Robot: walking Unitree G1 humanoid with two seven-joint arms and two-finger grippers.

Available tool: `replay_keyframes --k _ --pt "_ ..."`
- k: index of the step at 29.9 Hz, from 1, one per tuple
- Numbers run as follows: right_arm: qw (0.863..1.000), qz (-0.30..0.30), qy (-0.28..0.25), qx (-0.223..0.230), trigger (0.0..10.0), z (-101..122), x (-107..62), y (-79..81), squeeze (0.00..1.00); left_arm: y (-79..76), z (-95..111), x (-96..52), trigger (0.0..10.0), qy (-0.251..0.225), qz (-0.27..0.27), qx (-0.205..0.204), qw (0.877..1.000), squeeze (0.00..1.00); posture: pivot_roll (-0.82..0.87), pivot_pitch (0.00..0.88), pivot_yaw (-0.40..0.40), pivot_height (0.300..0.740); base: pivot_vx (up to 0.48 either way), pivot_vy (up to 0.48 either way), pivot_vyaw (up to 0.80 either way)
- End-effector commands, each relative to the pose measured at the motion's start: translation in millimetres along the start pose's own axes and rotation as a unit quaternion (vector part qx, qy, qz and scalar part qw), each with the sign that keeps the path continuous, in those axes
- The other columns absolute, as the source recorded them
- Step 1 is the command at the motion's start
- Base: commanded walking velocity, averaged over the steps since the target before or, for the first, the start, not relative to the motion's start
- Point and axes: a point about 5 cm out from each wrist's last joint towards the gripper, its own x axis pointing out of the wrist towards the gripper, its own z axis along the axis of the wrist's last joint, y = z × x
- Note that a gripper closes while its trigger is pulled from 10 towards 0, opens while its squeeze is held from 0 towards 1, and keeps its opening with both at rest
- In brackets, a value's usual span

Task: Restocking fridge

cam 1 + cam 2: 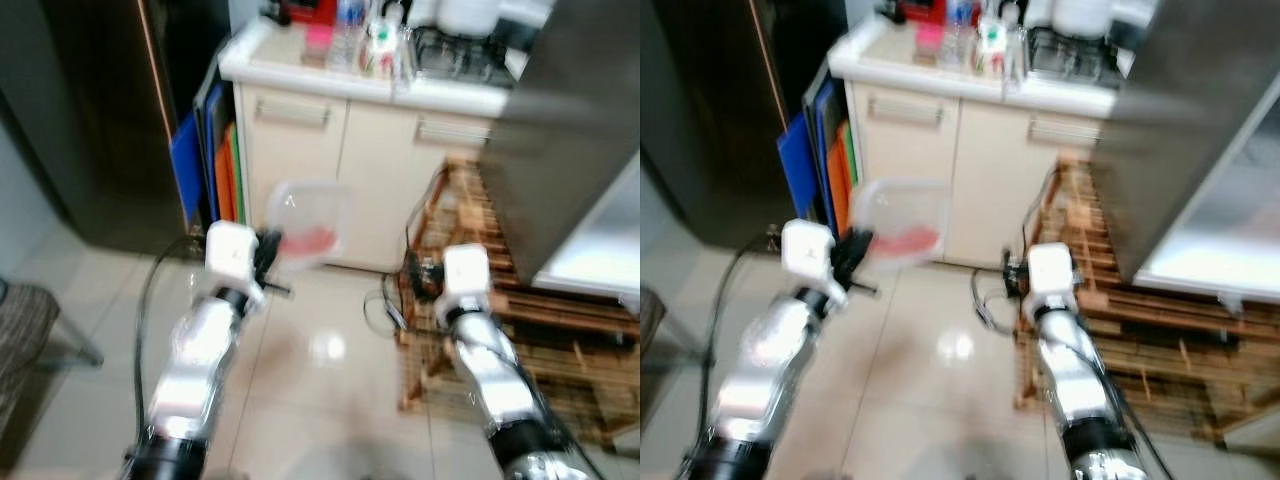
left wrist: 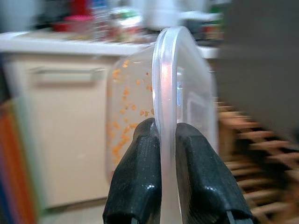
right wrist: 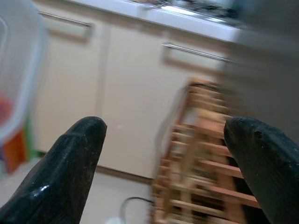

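Left pincer [image 2: 161, 154] clamped on clear plastic container [image 1: 308, 226] rim, orange residue inside, right pincer [image 3: 163, 161] spread wide, empty, facing cream cabinet [image 1: 330, 170], no legible writing.

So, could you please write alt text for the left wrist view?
The left end effector is shut on the rim of a clear plastic container flecked with orange bits. Blurred behind are cream cabinet doors under a cluttered white counter.
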Motion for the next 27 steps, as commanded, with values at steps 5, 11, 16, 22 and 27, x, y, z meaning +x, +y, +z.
replay_keyframes --k 5,11,16,22,27 --pt "1.000 -0.013 -0.006 0.007 10.0 4.0 4.8 -5.2 0.00 2.8 9.8 4.3 10.0 -0.020 -0.008 0.008 1.000 0.00 -0.02 0.000 -0.049 0.740 0.000 -0.480 0.00" --pt "1.000 -0.013 -0.008 0.004 10.0 2.5 2.2 -4.6 0.00 5.5 6.9 5.3 10.0 -0.014 -0.009 0.013 1.000 0.00 -0.02 0.000 -0.049 0.740 0.000 -0.480 0.00" --pt "1.000 -0.016 -0.019 0.008 10.0 3.5 -1.1 -3.2 0.00 7.1 6.9 7.1 10.0 -0.013 -0.007 0.011 1.000 0.00 -0.02 0.000 -0.047 0.740 0.000 -0.480 0.00" --pt "0.999 -0.019 -0.025 0.009 10.0 5.3 -2.1 -3.3 0.00 7.5 7.9 8.7 10.0 -0.013 -0.008 0.010 1.000 0.00 -0.03 0.000 -0.044 0.740 0.000 -0.480 0.00" --pt "0.999 -0.020 -0.024 0.009 10.0 4.6 -2.7 -3.2 0.00 12.9 9.6 11.7 10.0 -0.013 0.008 0.010 1.000 0.00 -0.03 0.000 -0.046 0.740 0.000 -0.301 0.00"
